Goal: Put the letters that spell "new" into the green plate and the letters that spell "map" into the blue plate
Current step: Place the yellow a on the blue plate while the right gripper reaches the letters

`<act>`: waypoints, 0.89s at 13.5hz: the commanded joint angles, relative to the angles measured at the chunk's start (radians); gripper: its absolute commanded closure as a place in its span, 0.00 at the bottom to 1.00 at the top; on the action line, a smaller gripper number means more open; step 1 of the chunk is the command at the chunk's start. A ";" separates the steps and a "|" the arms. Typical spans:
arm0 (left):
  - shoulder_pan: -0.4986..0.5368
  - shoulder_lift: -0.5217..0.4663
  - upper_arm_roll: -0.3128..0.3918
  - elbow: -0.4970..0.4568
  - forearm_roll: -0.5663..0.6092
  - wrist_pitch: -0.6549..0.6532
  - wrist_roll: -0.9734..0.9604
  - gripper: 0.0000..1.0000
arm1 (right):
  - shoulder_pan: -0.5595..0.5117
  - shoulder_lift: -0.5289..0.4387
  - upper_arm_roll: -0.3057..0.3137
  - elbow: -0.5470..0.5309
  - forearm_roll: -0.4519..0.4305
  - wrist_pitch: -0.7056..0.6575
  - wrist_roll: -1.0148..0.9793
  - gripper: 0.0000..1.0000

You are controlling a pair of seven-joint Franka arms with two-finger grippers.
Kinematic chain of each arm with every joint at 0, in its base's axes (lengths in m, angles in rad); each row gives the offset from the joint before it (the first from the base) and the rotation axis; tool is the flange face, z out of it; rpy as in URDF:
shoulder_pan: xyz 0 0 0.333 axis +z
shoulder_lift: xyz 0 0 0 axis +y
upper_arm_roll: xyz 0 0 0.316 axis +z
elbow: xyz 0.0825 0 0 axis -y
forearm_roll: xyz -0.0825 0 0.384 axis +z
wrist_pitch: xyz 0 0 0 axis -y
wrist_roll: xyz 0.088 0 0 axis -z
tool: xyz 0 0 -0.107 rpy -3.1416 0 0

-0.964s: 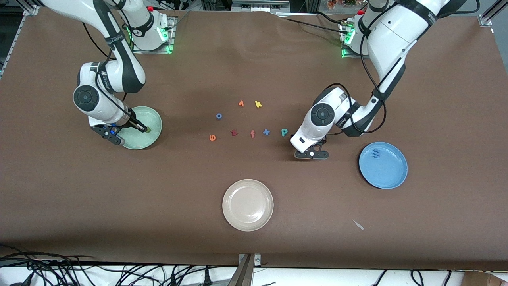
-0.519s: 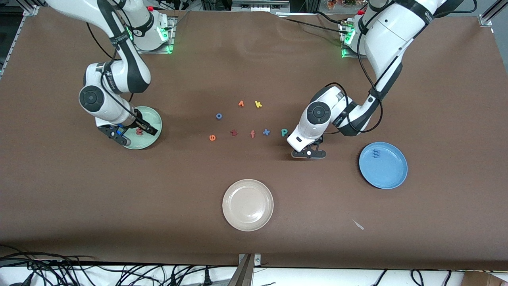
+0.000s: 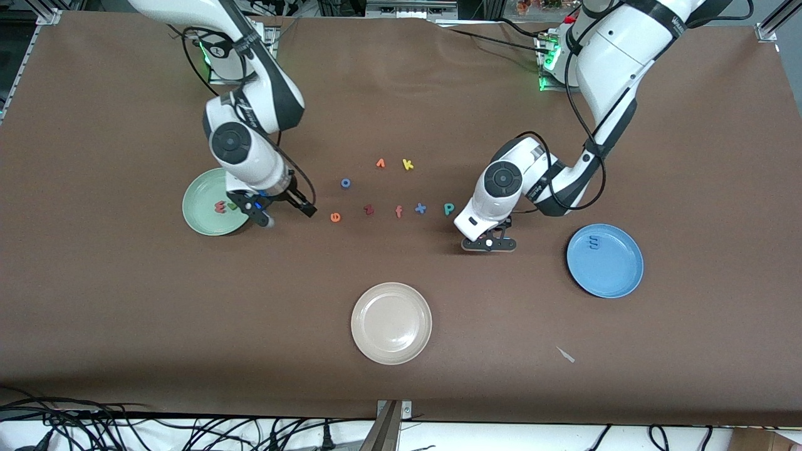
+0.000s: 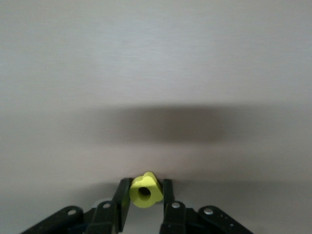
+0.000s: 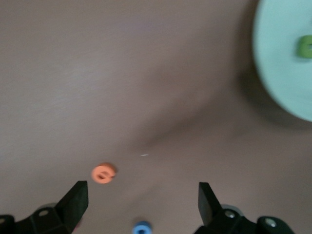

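Observation:
The green plate (image 3: pixel 202 216) holds the pinkish-red w (image 3: pixel 219 207) and the green n (image 3: pixel 232 205); both plate (image 5: pixel 280 63) and n (image 5: pixel 305 46) also show in the right wrist view. My right gripper (image 3: pixel 289 216) (image 5: pixel 141 194) hangs open over the table between that plate and the orange e (image 3: pixel 336 217) (image 5: pixel 103 172). My left gripper (image 3: pixel 489 243) (image 4: pixel 145 186) is down at the table between the teal p (image 3: pixel 448 208) and the blue plate (image 3: pixel 617 275), shut on the yellow a (image 4: pixel 145 190). The periwinkle m (image 3: pixel 595 242) lies in the blue plate.
Loose letters lie mid-table: a blue o (image 3: pixel 345 183) (image 5: pixel 142 228), a dark red z (image 3: pixel 369 209), a salmon f (image 3: pixel 398 212), a blue x (image 3: pixel 420 208), an orange piece (image 3: pixel 380 163) and a yellow k (image 3: pixel 408 164). A beige-white plate (image 3: pixel 391 322) sits nearer the front camera.
My right gripper opened, left the w in the green plate and swung toward the orange e. My left gripper closed on the yellow a, staying nearly in place.

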 commanded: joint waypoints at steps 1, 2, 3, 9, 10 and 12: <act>0.027 -0.002 -0.007 0.123 0.017 -0.216 0.125 0.92 | 0.045 0.111 -0.006 0.113 0.002 0.001 0.024 0.01; 0.052 -0.013 -0.007 0.129 0.009 -0.241 0.168 0.92 | 0.055 0.122 -0.006 0.110 -0.003 0.034 0.056 0.02; 0.089 -0.022 -0.008 0.129 0.009 -0.248 0.234 0.92 | 0.058 0.133 -0.006 0.108 -0.004 0.061 0.079 0.06; 0.306 -0.042 -0.007 0.128 0.023 -0.315 0.758 0.92 | 0.083 0.189 -0.009 0.111 -0.004 0.142 0.107 0.23; 0.333 -0.042 -0.007 0.128 0.023 -0.317 0.818 0.91 | 0.083 0.191 -0.009 0.111 -0.004 0.142 0.109 0.23; 0.376 -0.021 -0.001 0.129 0.034 -0.305 0.935 0.88 | 0.088 0.199 -0.009 0.111 -0.001 0.150 0.109 0.23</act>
